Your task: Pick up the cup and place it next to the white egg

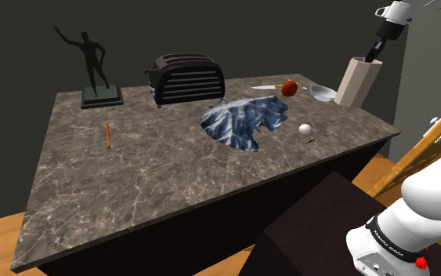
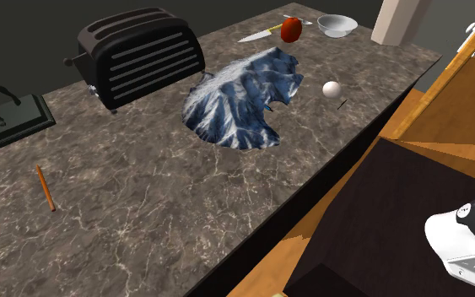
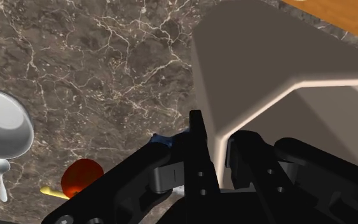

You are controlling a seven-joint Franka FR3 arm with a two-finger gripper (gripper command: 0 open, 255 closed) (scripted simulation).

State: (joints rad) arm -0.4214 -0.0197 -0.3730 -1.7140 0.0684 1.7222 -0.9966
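The cup [image 1: 359, 81] is a tall, off-white, angular vessel standing at the far right end of the marble table [image 1: 132, 188]; it also shows in the second exterior view [image 2: 398, 20]. My gripper [image 1: 375, 52] comes down onto its rim from above. In the wrist view the gripper [image 3: 219, 137] is shut on the cup [image 3: 279, 57], one finger outside its wall and one inside. The white egg [image 1: 305, 128] lies on the table nearer the front edge, beside the blue cloth and well apart from the cup; it is a small white ball in the second exterior view [image 2: 331, 88].
A grey bowl [image 1: 323, 93] and a red apple [image 1: 289, 87] with a knife [image 1: 265, 87] sit just left of the cup. A blue-white cloth [image 1: 242, 121], black toaster [image 1: 186, 77], dark statue [image 1: 93, 67] and orange pencil [image 1: 108, 135] lie further left.
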